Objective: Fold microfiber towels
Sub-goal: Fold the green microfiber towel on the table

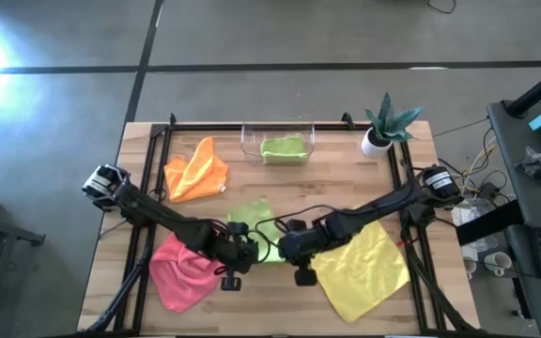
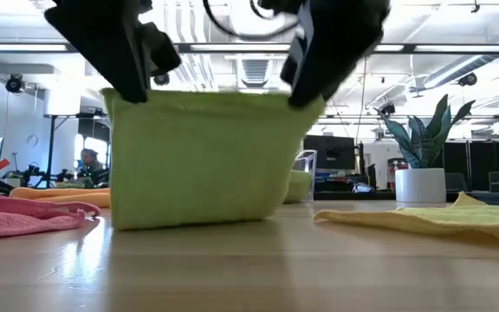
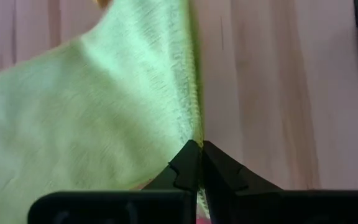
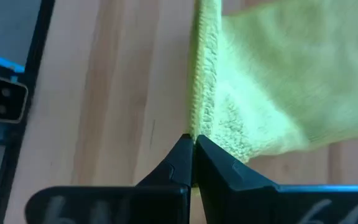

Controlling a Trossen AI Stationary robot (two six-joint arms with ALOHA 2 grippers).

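Two dark robot arms, each built of slim black links joined by chunky rounded joints. The left arm [image 1: 158, 214] and right arm [image 1: 383, 202] both end at the outer side in a silver-and-black cylindrical joint housing. Thin black cables loop between the wrists. The left gripper [image 3: 196, 163] has two matte black, wedge-shaped fingers with stepped notches; the right gripper [image 4: 191, 158] has matching black tapered fingers above a flat black bar.

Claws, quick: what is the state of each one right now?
Left claw: closed, holding one corner of the lime green towel.
Right claw: closed, holding the other corner of the same towel, lifted off the table.
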